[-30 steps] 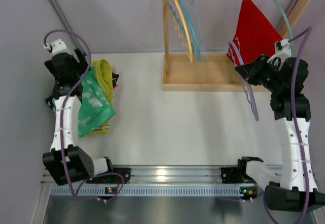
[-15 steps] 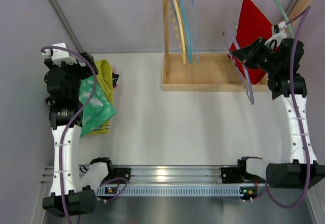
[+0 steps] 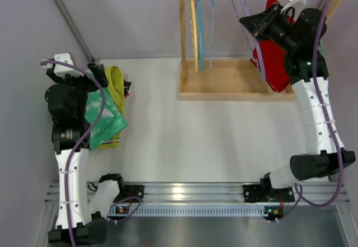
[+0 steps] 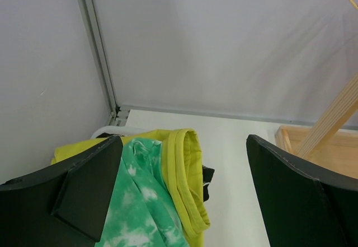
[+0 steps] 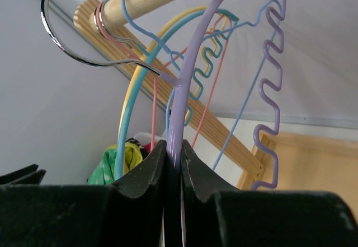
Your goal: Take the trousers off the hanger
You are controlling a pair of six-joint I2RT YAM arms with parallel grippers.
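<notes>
Three trousers, three colours

The yellow trousers [image 3: 116,82] are plain mustard, the green trousers [image 3: 109,121] carry pale mottled blotches, and the red trousers [image 3: 277,73] are bright with a white marking. The lilac hanger [image 5: 177,104] is glossy, the wooden rack [image 3: 235,84] pale, the tabletop [image 3: 196,140] white.

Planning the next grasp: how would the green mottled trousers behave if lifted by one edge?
Probably floppy: the green mottled trousers lie creased and draped. Likely light; thin cloth. They may drag the yellow trousers they overlap.
</notes>
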